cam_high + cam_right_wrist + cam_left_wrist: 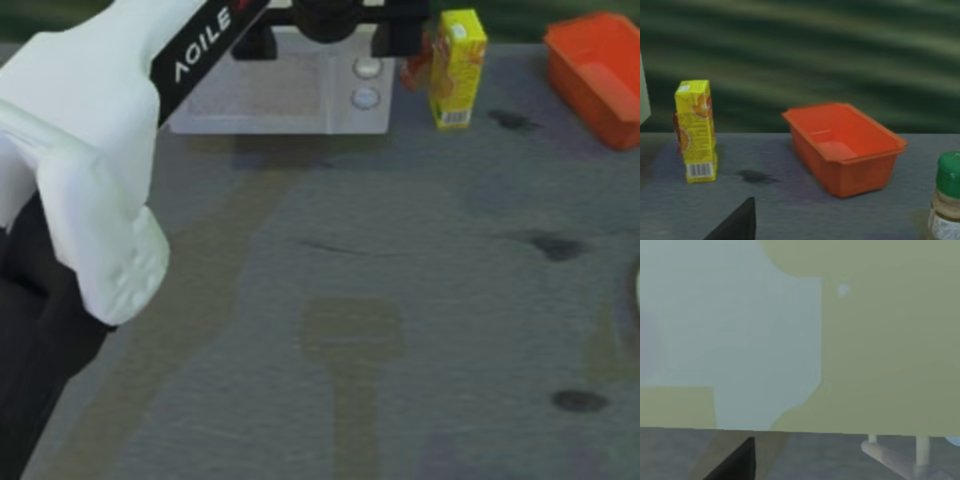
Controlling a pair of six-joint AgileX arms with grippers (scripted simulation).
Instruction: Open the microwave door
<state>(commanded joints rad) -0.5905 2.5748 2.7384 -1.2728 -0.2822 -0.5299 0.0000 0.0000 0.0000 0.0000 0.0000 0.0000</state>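
My left arm reaches over the microwave at the table's far left; its door looks shut. I cannot tell either gripper's state (the carton stands just beside the microwave).

even, diffuse rendered light, moderately dim, no glare. soft shadow on the table just in front of the microwave; a faint one beside the yellow carton. the left arm, near the lens, looks blurred and oversized.

Yellow carton upright on table; orange bin apart; green-capped jar near bin.
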